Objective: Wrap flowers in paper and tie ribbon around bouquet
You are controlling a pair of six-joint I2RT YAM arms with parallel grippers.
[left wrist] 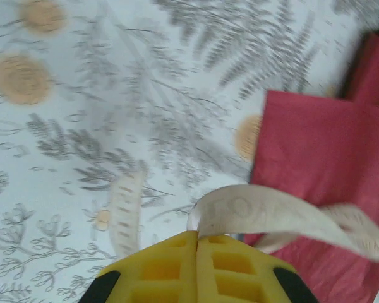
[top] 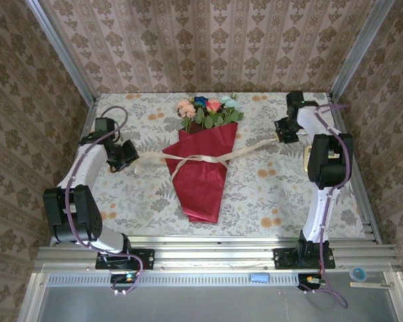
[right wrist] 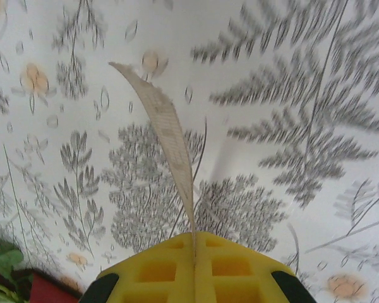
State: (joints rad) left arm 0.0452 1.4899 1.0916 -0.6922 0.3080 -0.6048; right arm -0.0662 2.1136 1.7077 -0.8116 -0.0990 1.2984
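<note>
The bouquet lies flat in the middle of the table on the flowery tablecloth. The flowers are at the far end, and the pointy tip of the red paper is near the arms. The ribbon goes round the middle of the cone and crosses on top, and one end runs out to each side. The left gripper is squeezed tight on the left end, and the right gripper is squeezed tight on the right end. They are probably held out wide like this so the arms can pull apart and make the tie snug. The view from above takes in the whole bouquet and both ends at once, but the fingers look too small to check. The left wrist view shows yellow fingers pressed together, with the ribbon curling out toward the paper. The right wrist view shows its fingers pinched on the ribbon, which stands on its thin edge above the cloth.
</note>
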